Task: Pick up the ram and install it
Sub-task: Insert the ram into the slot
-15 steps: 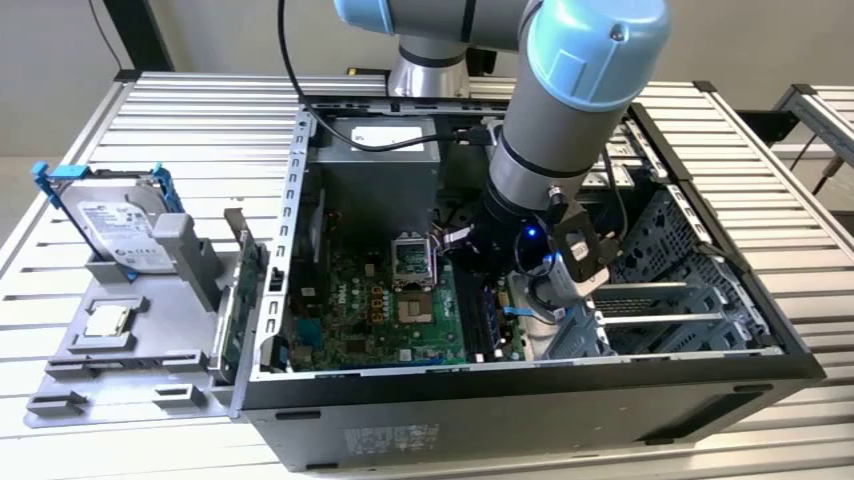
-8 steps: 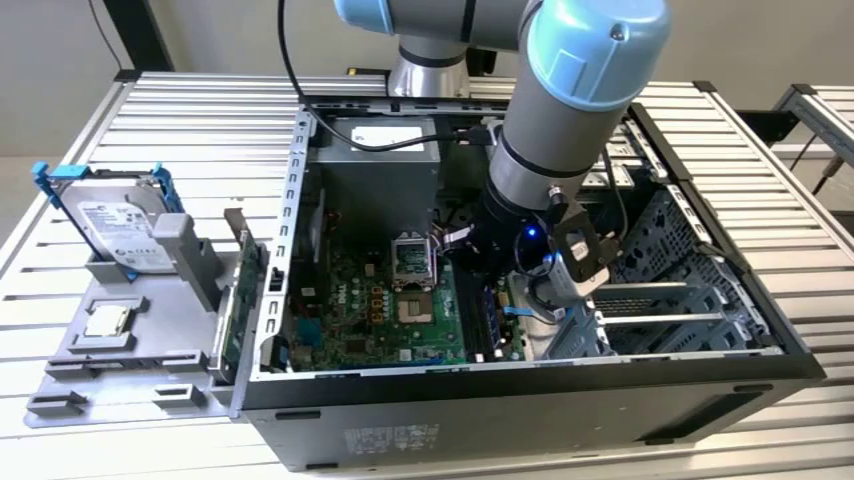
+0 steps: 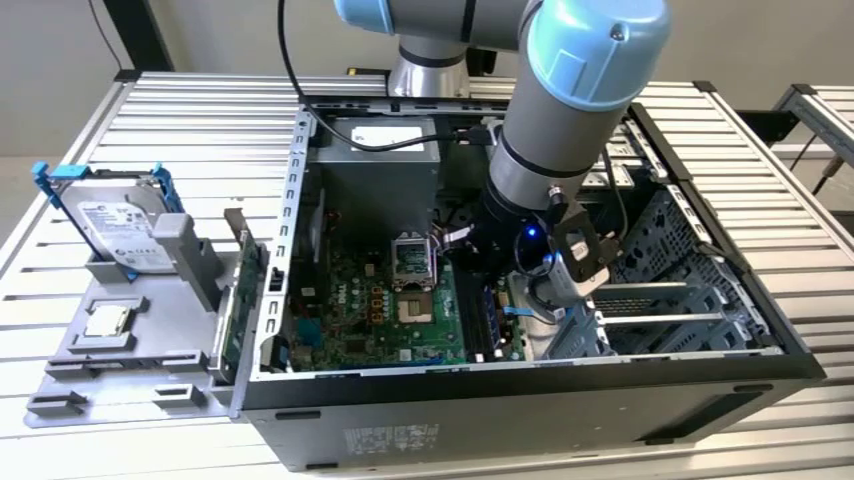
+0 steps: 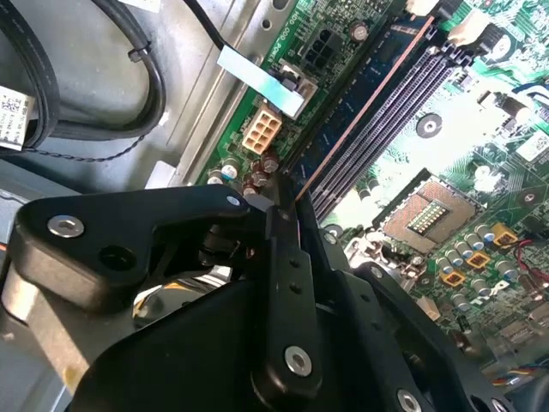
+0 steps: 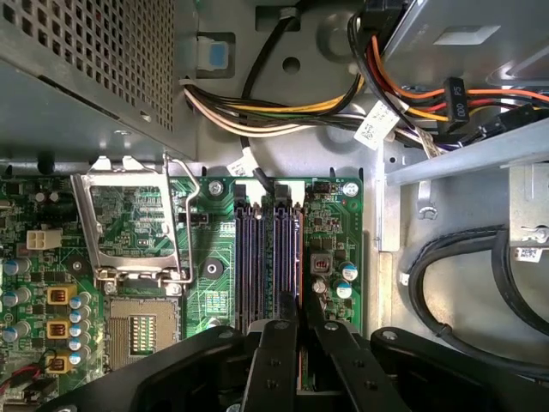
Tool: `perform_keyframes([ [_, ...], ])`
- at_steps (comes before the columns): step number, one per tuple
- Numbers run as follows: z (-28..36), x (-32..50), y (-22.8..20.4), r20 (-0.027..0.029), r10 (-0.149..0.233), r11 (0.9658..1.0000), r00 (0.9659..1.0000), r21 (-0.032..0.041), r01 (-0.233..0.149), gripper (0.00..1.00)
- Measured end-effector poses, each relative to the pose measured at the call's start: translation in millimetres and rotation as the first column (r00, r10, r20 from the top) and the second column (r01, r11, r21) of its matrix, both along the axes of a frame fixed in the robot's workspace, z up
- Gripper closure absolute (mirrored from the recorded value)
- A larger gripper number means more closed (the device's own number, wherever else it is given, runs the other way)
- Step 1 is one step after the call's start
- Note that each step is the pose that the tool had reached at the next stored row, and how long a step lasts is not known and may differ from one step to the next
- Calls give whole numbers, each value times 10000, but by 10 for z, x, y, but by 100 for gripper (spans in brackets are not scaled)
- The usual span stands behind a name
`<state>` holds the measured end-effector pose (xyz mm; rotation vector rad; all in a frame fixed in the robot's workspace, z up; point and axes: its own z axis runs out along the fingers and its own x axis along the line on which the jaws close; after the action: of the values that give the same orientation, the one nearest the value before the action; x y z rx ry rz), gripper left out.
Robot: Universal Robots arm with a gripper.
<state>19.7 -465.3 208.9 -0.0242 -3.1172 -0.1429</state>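
Pincer (image 5: 300, 330) clenched on ram (image 5: 299, 257), held edge-down just over mobo DIMM slots (image 5: 257, 257) ahead of fingertips; risk: slight tilt/offset vs slot, stick jams on slot wall or end latch, won't seat.

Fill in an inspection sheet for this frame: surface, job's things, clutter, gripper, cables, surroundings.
Surface: slatted metal table carrying an open computer case.
Job's things: ram stands edge-on over the outermost of the memory slots beside the open CPU socket; its thin edge also shows in the second wrist view. Whether it is seated cannot be told.
Clutter: hard drive in a grey holder at the exterior view's left; a small chip on the tray below it.
Gripper: gripper shut on the ram, inside the case.
Cables: power wire bundle; black cables on the case floor.
Surroundings: another metal rack at the exterior view's right.
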Motion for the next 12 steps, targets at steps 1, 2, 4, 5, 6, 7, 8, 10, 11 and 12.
perform_keyframes([
  [1,0,0,0,0,0,10000,10000,0,0,0],
  [2,0,0,0,0,0,10000,10000,0,0,0],
  [4,61,0,-1,-1,-17,10000,10000,-3,17,0],
  [5,105,0,0,0,-18,10000,10000,1,18,0],
  [6,152,0,-1,-1,-19,10000,10000,-2,19,0],
  [7,198,0,0,0,-19,10000,10000,0,19,0],
  [8,243,0,0,0,-19,10000,10000,-2,19,0],
  [10,333,0,0,0,-19,10000,10000,-1,19,0],
  [11,379,0,0,0,-18,10000,10000,-2,18,0],
  [12,423,0,4,0,-15,10000,10000,1,15,0],
])
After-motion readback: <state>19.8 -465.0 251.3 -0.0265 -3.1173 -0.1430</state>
